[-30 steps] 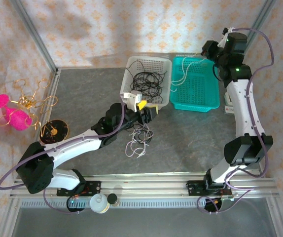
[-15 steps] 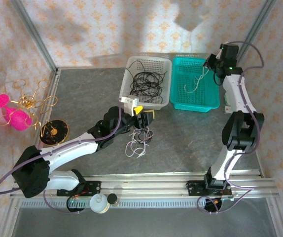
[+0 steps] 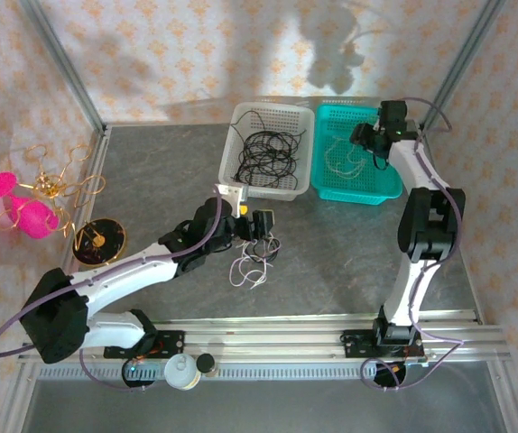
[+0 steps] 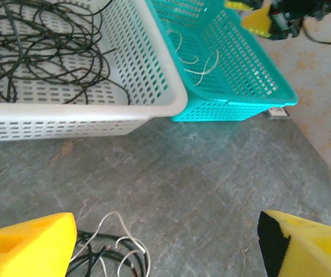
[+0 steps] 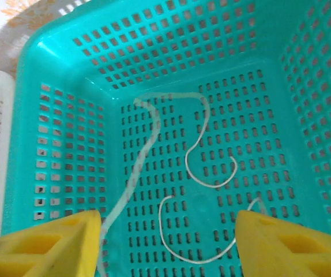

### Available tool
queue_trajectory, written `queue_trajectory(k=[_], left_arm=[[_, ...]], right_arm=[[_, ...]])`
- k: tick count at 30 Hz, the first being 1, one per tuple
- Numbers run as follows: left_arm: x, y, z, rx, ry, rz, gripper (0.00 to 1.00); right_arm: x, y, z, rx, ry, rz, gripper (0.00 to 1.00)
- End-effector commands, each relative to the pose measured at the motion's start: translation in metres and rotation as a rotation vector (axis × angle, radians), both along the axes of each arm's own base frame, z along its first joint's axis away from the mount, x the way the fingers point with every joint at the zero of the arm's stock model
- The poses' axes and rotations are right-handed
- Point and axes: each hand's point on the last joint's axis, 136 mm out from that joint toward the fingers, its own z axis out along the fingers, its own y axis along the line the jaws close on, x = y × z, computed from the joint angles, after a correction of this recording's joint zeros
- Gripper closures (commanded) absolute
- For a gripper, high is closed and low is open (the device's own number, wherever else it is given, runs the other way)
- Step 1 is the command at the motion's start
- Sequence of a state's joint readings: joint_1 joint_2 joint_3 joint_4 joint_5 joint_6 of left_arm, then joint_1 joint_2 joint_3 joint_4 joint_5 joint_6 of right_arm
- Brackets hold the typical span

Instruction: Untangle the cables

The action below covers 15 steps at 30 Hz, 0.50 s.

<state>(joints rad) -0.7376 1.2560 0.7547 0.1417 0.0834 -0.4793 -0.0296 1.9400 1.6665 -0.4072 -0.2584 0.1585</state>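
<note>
A small tangle of black and white cables (image 3: 254,262) (image 4: 112,259) lies on the grey table. My left gripper (image 3: 257,224) (image 4: 165,248) hovers open just beyond it, with part of the tangle showing between its yellow fingers. Black cables (image 3: 268,152) (image 4: 33,52) lie looped in the white basket (image 3: 237,173) (image 4: 96,121). A white cable (image 3: 345,161) (image 5: 203,156) lies loose on the floor of the teal basket (image 3: 390,185) (image 5: 67,104). My right gripper (image 3: 368,138) (image 5: 168,242) is open above it. A blurred white strand (image 5: 134,173) runs down beside its left finger.
A gold wire ornament (image 3: 56,185) with pink pieces stands past the table's left edge, beside a black disc base (image 3: 98,239). The two baskets sit side by side at the back. Metal frame posts stand at the back corners.
My right gripper swung down over the teal basket and opened, and the white cable now lies in the basket. My left gripper drew back towards the tangle and opened a little wider.
</note>
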Motion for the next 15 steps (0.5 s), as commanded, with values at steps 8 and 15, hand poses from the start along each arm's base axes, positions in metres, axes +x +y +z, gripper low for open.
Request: queue_trajectory(k=[8, 15], left_arm=[[0.005, 0.038, -0.026, 0.032, 0.137, 0.200, 0.27], [-0.006, 0.051, -0.062, 0.057, 0.251, 0.202, 0.35]], right_arm=[[-0.088, 0.036, 0.098, 0.062, -0.218, 0.047, 0.43], [-0.199, 0.173, 0.030, 0.195, -0.188, 0.475, 0.51]])
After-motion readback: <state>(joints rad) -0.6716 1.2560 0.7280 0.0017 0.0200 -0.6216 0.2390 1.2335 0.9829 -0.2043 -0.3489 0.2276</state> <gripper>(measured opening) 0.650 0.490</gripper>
